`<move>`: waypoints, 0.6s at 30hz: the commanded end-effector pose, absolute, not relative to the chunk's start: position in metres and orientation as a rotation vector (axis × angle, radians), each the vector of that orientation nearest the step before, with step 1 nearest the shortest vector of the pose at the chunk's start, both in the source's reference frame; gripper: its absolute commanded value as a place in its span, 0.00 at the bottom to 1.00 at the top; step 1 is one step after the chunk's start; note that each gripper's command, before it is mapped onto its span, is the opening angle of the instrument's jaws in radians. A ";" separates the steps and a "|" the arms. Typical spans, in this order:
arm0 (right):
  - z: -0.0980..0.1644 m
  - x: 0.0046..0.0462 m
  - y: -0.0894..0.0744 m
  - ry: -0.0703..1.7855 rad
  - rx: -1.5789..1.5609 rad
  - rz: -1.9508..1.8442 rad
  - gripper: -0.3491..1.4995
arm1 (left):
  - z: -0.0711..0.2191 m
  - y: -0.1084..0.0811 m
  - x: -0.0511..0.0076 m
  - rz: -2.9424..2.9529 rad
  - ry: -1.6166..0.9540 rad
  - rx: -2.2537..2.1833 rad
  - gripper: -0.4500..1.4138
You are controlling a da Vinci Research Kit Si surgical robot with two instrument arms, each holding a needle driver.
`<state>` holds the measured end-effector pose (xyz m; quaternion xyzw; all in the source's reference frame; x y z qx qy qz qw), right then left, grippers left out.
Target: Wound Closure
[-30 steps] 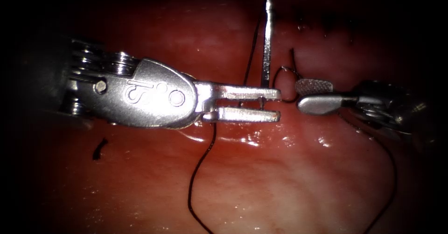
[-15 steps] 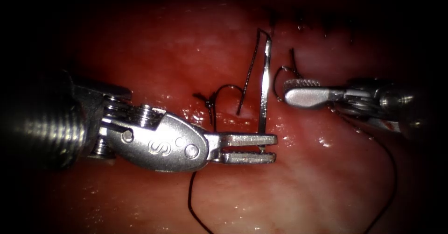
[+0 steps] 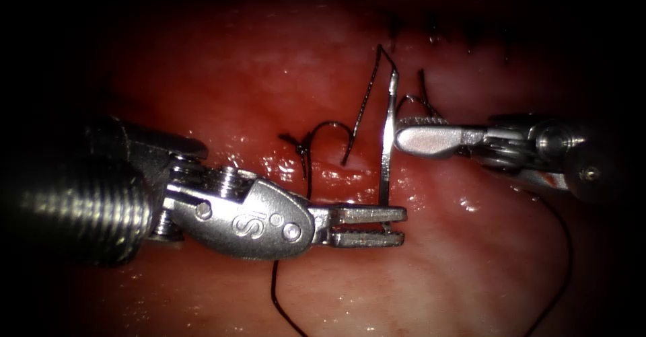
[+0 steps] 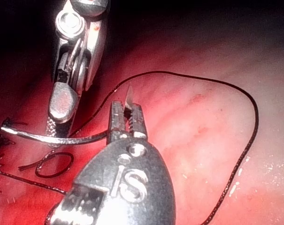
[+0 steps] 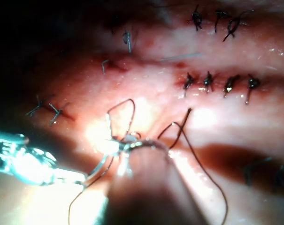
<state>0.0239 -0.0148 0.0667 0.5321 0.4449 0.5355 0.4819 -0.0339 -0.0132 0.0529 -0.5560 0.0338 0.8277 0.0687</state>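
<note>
The left tool point(image 3: 390, 224) has dropped lower and the right tool point(image 3: 404, 132) has slid up beside the needle point(image 3: 386, 142), which stands clear of the tissue point(image 3: 437, 256), pinched near its sharp end by the left jaws, while the right jaws are open with nothing between them.

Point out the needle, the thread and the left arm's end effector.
needle point(image 3: 385, 152), endoscope view, middle of its shaft, clear of the tissue.
thread point(image 3: 274, 290), endoscope view, strand below the left tool.
left arm's end effector point(image 3: 396, 224), endoscope view, between the jaw tips gripping the needle near its pointed end.
</note>
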 end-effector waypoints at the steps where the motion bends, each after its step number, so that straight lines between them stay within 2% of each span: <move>1: 0.067 0.0248 -0.015 1.090 1.299 1.303 0.94 | 0.053 -0.013 -0.0345 2.495 0.099 -1.673 0.00; 10: 0.067 0.0259 -0.015 1.091 1.303 1.296 0.91 | 0.053 -0.014 -0.0348 2.500 0.106 -1.672 0.00; 16: 0.067 0.0273 -0.016 1.095 1.297 1.303 0.84 | 0.053 -0.014 -0.0348 2.500 0.107 -1.671 0.00; 18: 0.067 0.0276 -0.016 1.093 1.296 1.314 0.78 | 0.053 -0.014 -0.0348 2.500 0.107 -1.671 0.00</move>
